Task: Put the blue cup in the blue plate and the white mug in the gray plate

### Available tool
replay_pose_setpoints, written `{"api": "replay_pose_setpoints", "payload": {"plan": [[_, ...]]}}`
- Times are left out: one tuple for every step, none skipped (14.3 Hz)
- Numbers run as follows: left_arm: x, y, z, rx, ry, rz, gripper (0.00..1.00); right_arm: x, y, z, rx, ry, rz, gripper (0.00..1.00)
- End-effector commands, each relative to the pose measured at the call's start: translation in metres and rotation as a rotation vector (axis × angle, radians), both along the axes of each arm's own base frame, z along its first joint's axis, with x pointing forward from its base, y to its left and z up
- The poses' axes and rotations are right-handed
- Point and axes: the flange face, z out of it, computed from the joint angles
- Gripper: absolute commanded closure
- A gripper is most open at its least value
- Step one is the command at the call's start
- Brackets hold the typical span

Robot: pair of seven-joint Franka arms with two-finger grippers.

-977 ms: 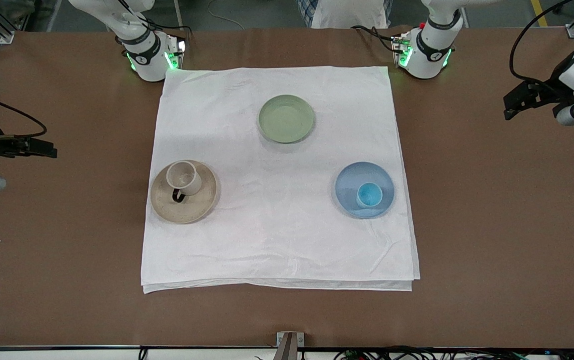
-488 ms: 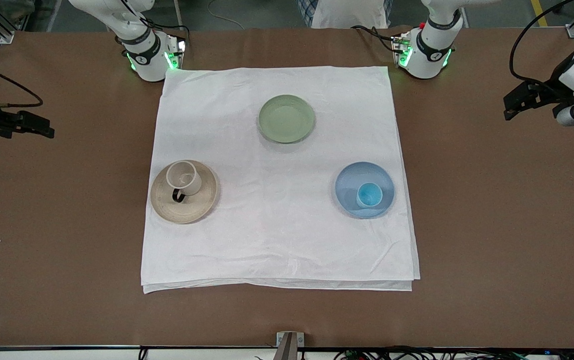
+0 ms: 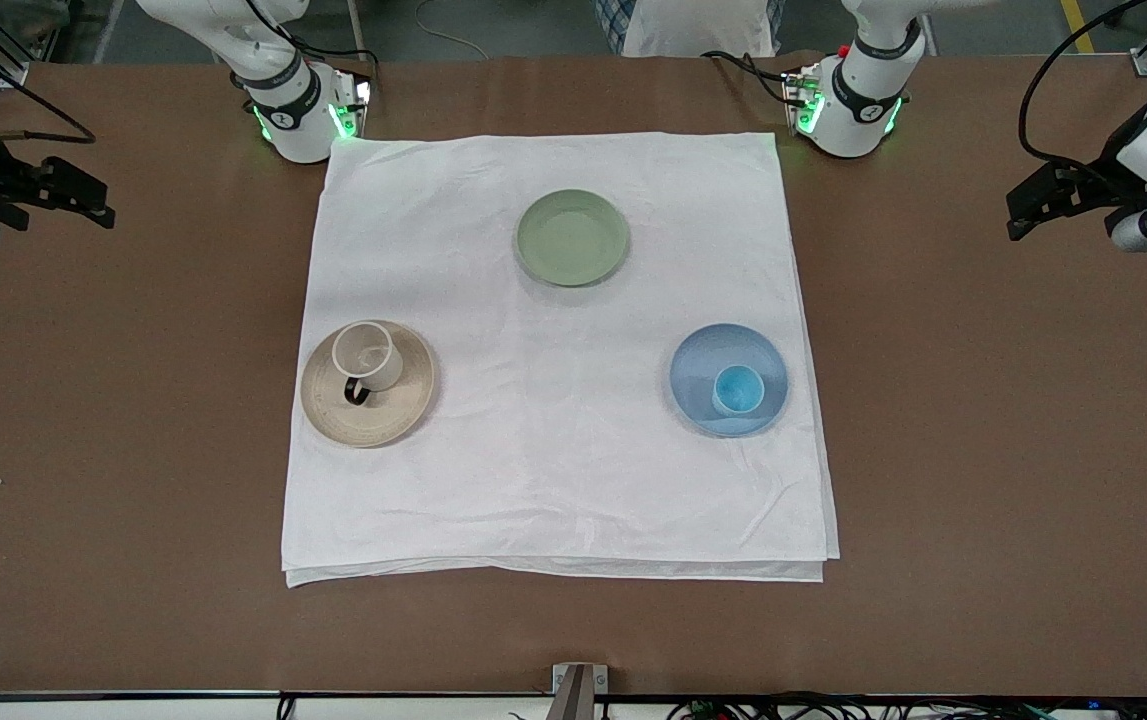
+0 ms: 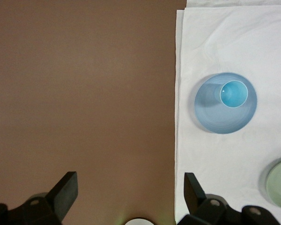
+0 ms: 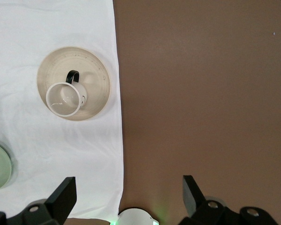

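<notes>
Both cups sit on their plates; we judge the task done.

On the white cloth (image 3: 553,420), gray plate (image 3: 393,415) at centre-left carries the white mug (image 3: 365,355), blue plate (image 3: 703,375) centre-right the blue cup (image 3: 738,389). Right gripper (image 3: 83,195) upper left and left gripper (image 3: 1028,210) upper right hang open-fingered, clear of everything.

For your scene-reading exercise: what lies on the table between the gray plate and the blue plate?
Only bare white cloth lies between the gray plate and the blue plate, as the front view shows. The green plate sits farther from the front camera.
</notes>
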Motion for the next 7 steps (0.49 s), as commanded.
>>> {"api": "replay_pose_setpoints", "payload": {"plan": [[0.000, 0.001, 0.012, -0.015, -0.027, -0.019, 0.00, -0.021, -0.009, 0.015, 0.006, -0.023, -0.004, 0.00], [0.001, 0.001, 0.015, -0.018, -0.033, -0.016, 0.00, -0.021, -0.010, 0.015, 0.017, -0.024, -0.009, 0.00], [0.001, 0.000, 0.016, -0.018, -0.035, -0.016, 0.00, -0.020, -0.010, 0.015, 0.017, -0.027, -0.009, 0.00], [0.001, 0.001, 0.015, -0.019, -0.032, -0.016, 0.00, -0.020, -0.010, 0.017, 0.023, -0.030, -0.010, 0.00], [0.001, 0.001, 0.016, -0.019, -0.033, -0.016, 0.00, -0.019, -0.008, 0.020, 0.028, -0.038, -0.007, 0.00], [0.001, 0.001, 0.016, -0.019, -0.032, -0.016, 0.00, -0.019, -0.006, 0.024, 0.029, -0.047, -0.004, 0.00], [0.001, 0.001, 0.016, -0.019, -0.032, -0.016, 0.00, -0.018, -0.004, 0.027, 0.030, -0.052, -0.002, 0.00]]}}
